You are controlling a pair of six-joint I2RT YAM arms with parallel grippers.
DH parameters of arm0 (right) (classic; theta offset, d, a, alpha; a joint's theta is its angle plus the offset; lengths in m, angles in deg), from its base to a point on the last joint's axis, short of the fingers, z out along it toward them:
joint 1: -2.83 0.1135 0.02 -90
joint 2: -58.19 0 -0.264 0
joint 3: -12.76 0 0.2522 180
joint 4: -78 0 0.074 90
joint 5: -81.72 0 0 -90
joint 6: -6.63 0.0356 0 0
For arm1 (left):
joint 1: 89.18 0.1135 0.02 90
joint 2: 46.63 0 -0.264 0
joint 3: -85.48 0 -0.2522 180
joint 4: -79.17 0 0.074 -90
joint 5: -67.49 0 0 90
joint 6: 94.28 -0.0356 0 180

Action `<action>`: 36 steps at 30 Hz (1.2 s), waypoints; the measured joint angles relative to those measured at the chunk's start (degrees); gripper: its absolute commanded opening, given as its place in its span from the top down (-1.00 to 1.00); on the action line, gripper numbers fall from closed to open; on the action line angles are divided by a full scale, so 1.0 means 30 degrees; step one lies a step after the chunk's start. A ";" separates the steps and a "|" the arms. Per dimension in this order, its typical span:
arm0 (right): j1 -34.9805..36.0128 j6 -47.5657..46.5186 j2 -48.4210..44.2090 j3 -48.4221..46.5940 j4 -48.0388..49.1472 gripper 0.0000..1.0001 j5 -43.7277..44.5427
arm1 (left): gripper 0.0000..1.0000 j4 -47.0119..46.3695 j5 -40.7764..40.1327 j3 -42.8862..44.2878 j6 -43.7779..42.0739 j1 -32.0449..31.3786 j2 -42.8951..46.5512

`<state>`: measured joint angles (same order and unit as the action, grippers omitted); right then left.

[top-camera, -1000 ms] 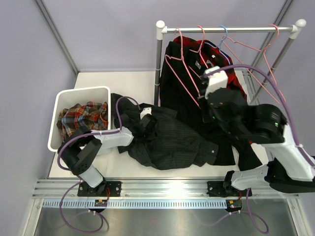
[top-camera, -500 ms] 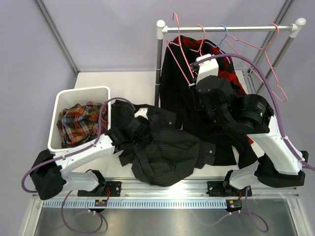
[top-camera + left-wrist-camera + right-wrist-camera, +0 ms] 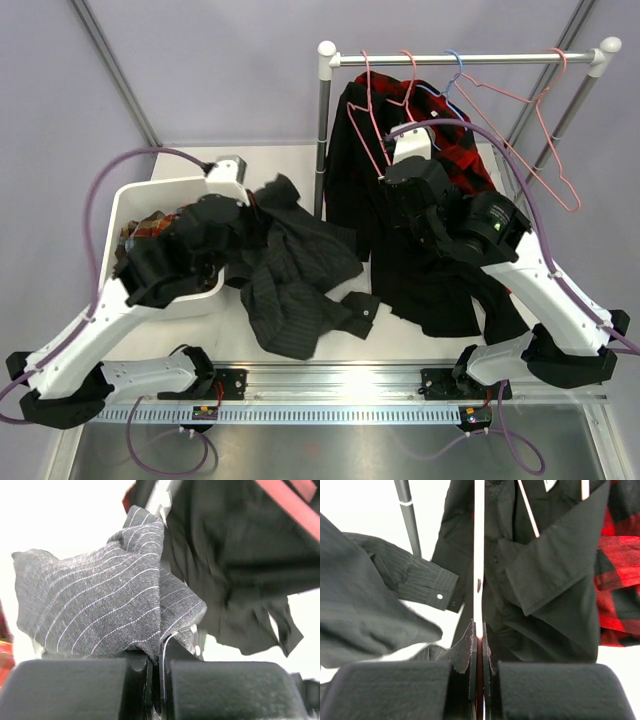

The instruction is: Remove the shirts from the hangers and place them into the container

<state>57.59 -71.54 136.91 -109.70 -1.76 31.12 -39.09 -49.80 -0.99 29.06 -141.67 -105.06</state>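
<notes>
My left gripper (image 3: pixel 252 208) (image 3: pixel 161 647) is shut on a fold of the charcoal pinstriped shirt (image 3: pixel 290 275) (image 3: pixel 100 600). It holds the shirt up beside the right rim of the white container (image 3: pixel 112 222), and the rest trails down onto the table. A plaid shirt (image 3: pixel 150 225) lies inside the container. My right gripper (image 3: pixel 385 180) (image 3: pixel 479 627) is shut on the wire of a pink hanger (image 3: pixel 360 120) (image 3: pixel 479 555). That hanger is bare, in front of the black shirt (image 3: pixel 430 290) (image 3: pixel 545 580). The red-and-black check shirt (image 3: pixel 465 150) (image 3: pixel 620 555) hangs behind it.
The rail (image 3: pixel 470 60) runs across the back, with its dark post (image 3: pixel 322 140) (image 3: pixel 409 515) on the left. A blue hanger (image 3: pixel 455 68) and bare pink hangers (image 3: pixel 540 130) hang from it on the right. The pinstriped cuff (image 3: pixel 420 582) shows left of my right gripper.
My left gripper shut on the pinstriped shirt, then rose and swung left to the container, dragging the shirt off the table. My right gripper shifted left with the pink hanger.
</notes>
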 measured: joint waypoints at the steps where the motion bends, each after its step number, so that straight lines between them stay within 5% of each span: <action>1: -0.0007 0.0102 -0.0058 0.0066 0.0160 0.09 -0.0168 | 1.00 0.0466 -0.0583 0.1173 -0.0379 0.0029 -0.0211; 5: -0.0015 0.0423 -0.0525 0.0364 0.0233 -0.98 -0.0816 | 1.00 0.2885 -0.2739 0.6747 -0.2222 0.1086 -0.1683; 14: -0.0015 0.0328 -0.2616 0.0510 0.0044 -0.99 -0.1384 | 1.00 0.4583 -0.4911 1.6429 -0.7657 0.7045 -0.4699; 21: -0.0022 0.0321 -0.4415 0.2135 0.0197 -0.99 -0.2688 | 1.00 0.1880 -0.5770 1.6021 -1.1205 0.9865 -0.5049; 33: 0.0444 0.0335 -0.5588 0.7242 0.2499 -0.99 -0.7366 | 1.00 -0.7031 -0.5129 1.5832 -1.6334 0.9996 -0.4532; 35: 0.1144 0.0328 -0.5646 0.7715 0.3067 -0.90 -0.8655 | 1.00 -0.7832 -0.4954 1.6589 -1.6699 1.0003 -0.4568; 36: 0.1545 0.0321 -0.5559 0.7781 0.3381 -0.69 -0.9420 | 1.00 -0.8298 -0.4830 1.7041 -1.6852 1.0003 -0.4641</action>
<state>62.23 -70.58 120.23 -86.36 8.38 2.86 -63.98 -64.29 50.13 -21.50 -111.66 -118.99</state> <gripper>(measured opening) 0.971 0.012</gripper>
